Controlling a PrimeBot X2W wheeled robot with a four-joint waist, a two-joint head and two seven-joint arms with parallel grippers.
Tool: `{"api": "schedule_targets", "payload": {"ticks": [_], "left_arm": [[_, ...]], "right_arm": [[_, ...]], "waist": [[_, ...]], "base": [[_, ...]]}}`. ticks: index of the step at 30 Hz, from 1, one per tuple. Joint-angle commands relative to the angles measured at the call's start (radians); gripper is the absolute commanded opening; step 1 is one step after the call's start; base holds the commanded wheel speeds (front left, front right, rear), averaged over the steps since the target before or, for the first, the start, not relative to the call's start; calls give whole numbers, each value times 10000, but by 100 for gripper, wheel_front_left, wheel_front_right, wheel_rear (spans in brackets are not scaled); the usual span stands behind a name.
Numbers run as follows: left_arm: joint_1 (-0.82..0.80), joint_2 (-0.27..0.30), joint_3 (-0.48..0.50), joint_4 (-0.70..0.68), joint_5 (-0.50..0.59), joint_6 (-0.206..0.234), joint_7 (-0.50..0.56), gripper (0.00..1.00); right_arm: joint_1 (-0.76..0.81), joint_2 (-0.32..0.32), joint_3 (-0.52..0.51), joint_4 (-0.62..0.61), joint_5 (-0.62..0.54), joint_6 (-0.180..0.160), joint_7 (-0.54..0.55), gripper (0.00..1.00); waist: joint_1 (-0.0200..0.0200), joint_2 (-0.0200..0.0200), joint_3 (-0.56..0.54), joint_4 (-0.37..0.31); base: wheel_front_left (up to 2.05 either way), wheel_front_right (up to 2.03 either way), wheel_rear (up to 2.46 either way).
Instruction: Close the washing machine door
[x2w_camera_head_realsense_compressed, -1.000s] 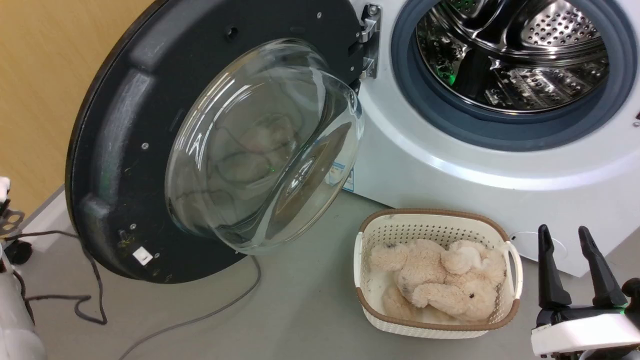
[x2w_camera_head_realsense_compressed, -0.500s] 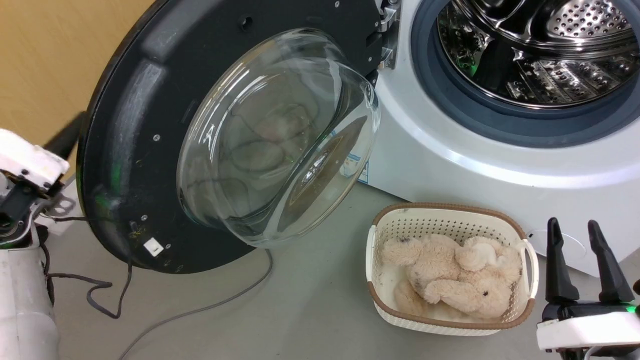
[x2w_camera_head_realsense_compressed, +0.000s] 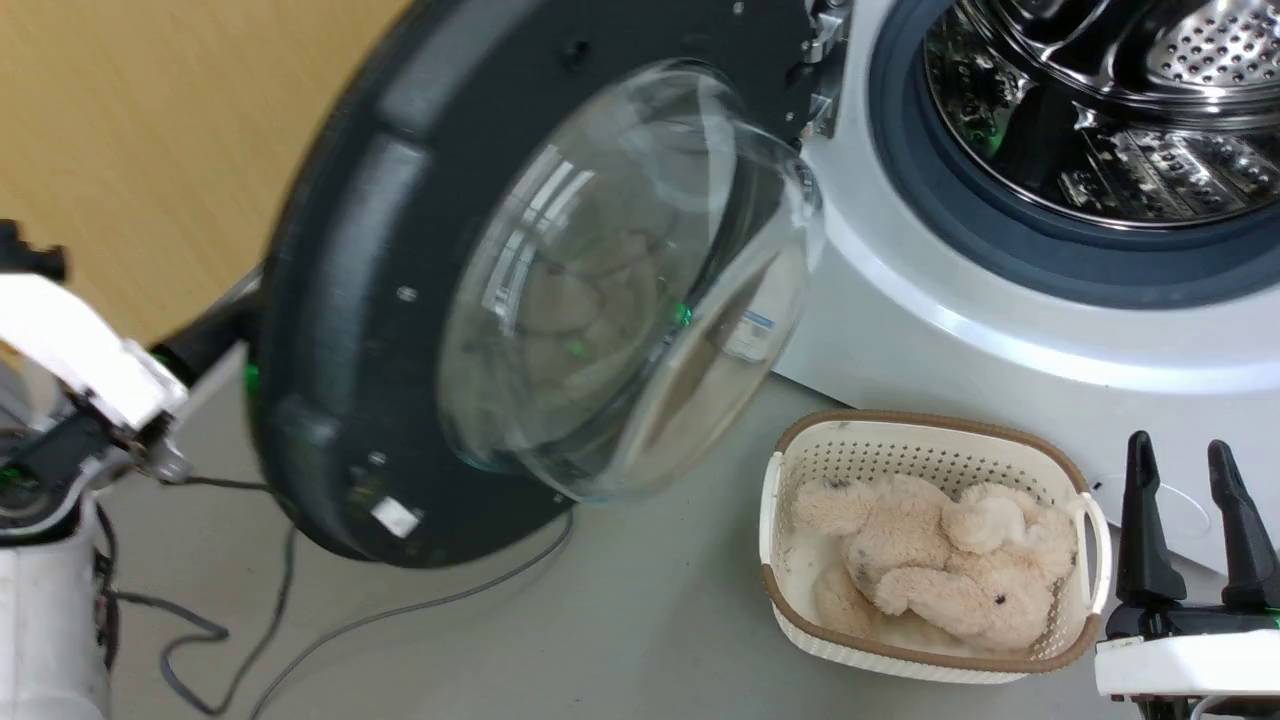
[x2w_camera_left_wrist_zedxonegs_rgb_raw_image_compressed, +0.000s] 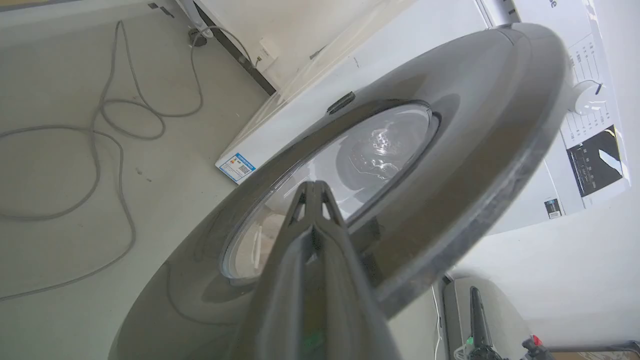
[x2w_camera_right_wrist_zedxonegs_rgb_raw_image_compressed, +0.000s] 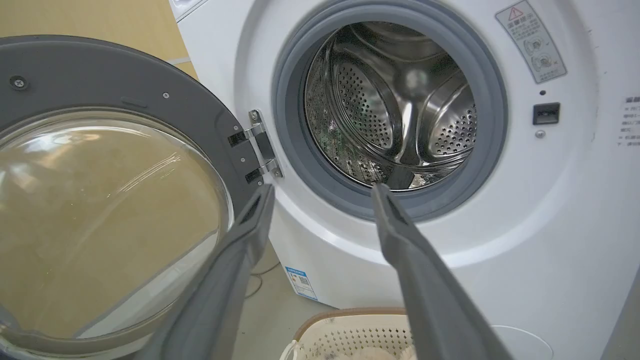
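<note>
**Head view.** At left and centre, the washing machine door (x2w_camera_head_realsense_compressed: 380, 300), standing open with its inner side and bulging glass toward the camera. Hinged at its right edge to the washing machine (x2w_camera_head_realsense_compressed: 950, 330); rim blurred. At the door's left edge, the left arm (x2w_camera_head_realsense_compressed: 80, 350), with a dark finger running out of sight behind the rim. Right of the hinge, the port uncovered, with a grey gasket (x2w_camera_head_realsense_compressed: 1000, 240) around the steel drum (x2w_camera_head_realsense_compressed: 1100, 120). On the floor (x2w_camera_head_realsense_compressed: 620, 640) below the port, a cream basket (x2w_camera_head_realsense_compressed: 900, 655) holding a plush toy (x2w_camera_head_realsense_compressed: 940, 570), just beside the machine's front and clear of the glass. Between door and basket, bare floor crossed by a grey cable (x2w_camera_head_realsense_compressed: 430, 605). At lower right, the right gripper (x2w_camera_head_realsense_compressed: 1180, 447), fingers spread, empty, just right of the basket.

**Left wrist view.** The left gripper (x2w_camera_left_wrist_zedxonegs_rgb_raw_image_compressed: 313, 186), fingers pressed together with nothing between them, tips on the door's dark outer face at the edge of its window. Beyond the door's far edge, an open wedge of space, then the white machine front with a blue sticker (x2w_camera_left_wrist_zedxonegs_rgb_raw_image_compressed: 236, 166) low down. To the left, open floor with loops of cable.

**Right wrist view.** Own fingers wide apart, empty, with the hinge (x2w_camera_right_wrist_zedxonegs_rgb_raw_image_compressed: 262, 145) just above the left tip and the port's lower rim behind the right. Door at far left, angled well off the front. Right of the port, a dark latch slot (x2w_camera_right_wrist_zedxonegs_rgb_raw_image_compressed: 546, 113), uncovered. At the bottom edge, the basket's rim.
</note>
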Motion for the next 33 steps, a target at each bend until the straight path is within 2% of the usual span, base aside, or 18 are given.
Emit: {"api": "schedule_targets", "payload": {"ticks": [1, 12, 19, 21, 33], "left_arm": [[173, -24, -171, -161, -352, -100, 196, 0], [1692, -504, -1794, -3214, -1419, -116, 267, 0], [1840, -767, -2981, -4181, -1558, -117, 123, 0], [1628, -1206, -3621, -4437, -1831, -117, -420, 0], [1059, -1704, -4814, -3998, -1970, -117, -1842, 0]], "right_arm": [[-26, 35, -48, -52, 157, 8, -93, 100], [31, 36, -107, -104, 128, 8, -124, 100], [-80, 36, 3, -111, 121, 8, -124, 100], [-240, 36, 18, -120, 132, 8, -124, 100], [-508, 36, -153, -93, 218, 8, -124, 100]], "waist": [[-1, 0, -24, 38], [-1, 0, -91, -378], [-1, 0, -24, -1018], [-1, 0, 139, -1937], [-1, 0, 613, -4036]], "base": [[0, 0, 0], [0, 0, 0], [0, 0, 0], [0, 0, 0], [0, 0, 0]]}}
